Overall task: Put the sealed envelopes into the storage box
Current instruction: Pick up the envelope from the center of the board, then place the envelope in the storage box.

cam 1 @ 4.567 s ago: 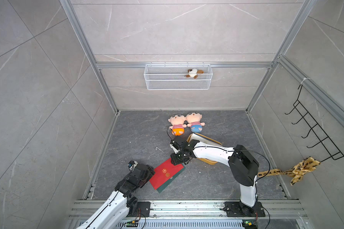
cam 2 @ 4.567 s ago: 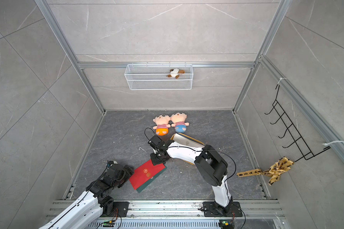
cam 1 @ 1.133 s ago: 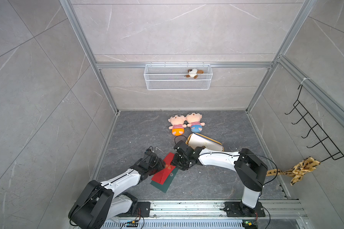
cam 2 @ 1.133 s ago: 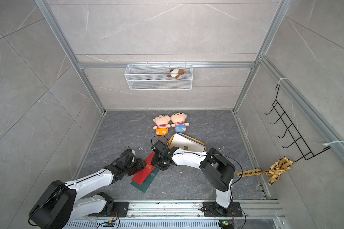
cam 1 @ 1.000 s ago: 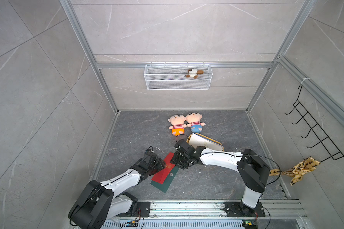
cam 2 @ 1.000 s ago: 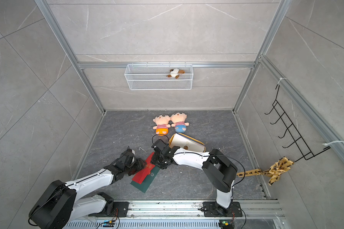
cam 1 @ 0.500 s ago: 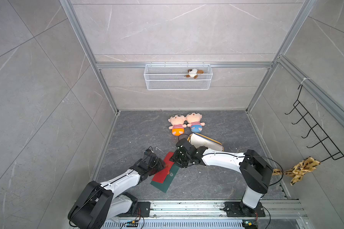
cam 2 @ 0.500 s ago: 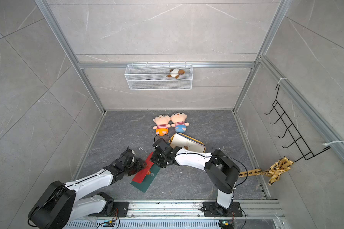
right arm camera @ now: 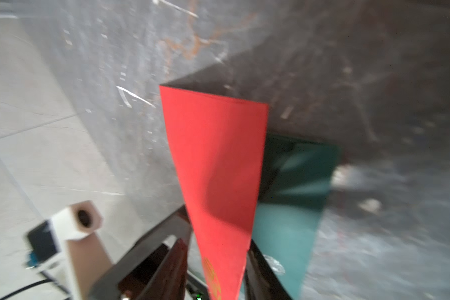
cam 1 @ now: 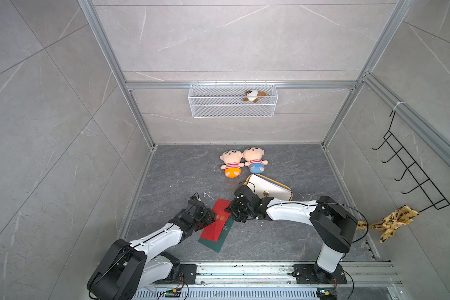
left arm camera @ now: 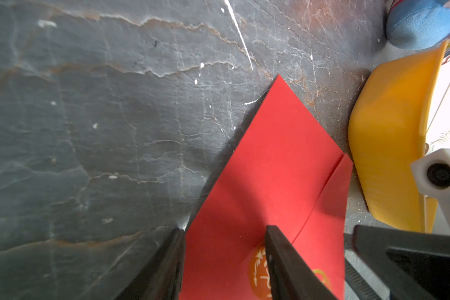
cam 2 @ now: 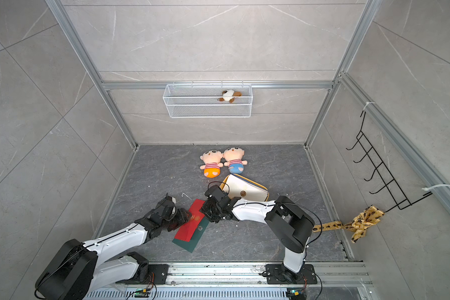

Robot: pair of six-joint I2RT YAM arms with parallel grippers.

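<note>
Two arms, white links (cam 1: 289, 211), bulky black joints (cam 1: 331, 228), thin black cables (cam 1: 363, 217), seemingly matte black claw fingers (left arm camera: 283, 259).

This is a robot test cell in a laboratory, dressed a little like a corner of a home. The walls (cam 1: 231, 39) are grey stone-look panels held in an aluminium frame (cam 1: 240, 85), and the floor (cam 1: 182, 168) is dark stone. The left arm (cam 1: 156, 240) and the right arm (cam 1: 291, 211) stand on a metal rail (cam 1: 244, 270), and a small camera (left arm camera: 439, 175) sits on each wrist. Household props are placed around: a wire basket (cam 1: 233, 110), a black hook rack (cam 1: 411, 176), two plush dolls (cam 1: 231, 165) and a yellow storage box (left arm camera: 390, 145).
</note>
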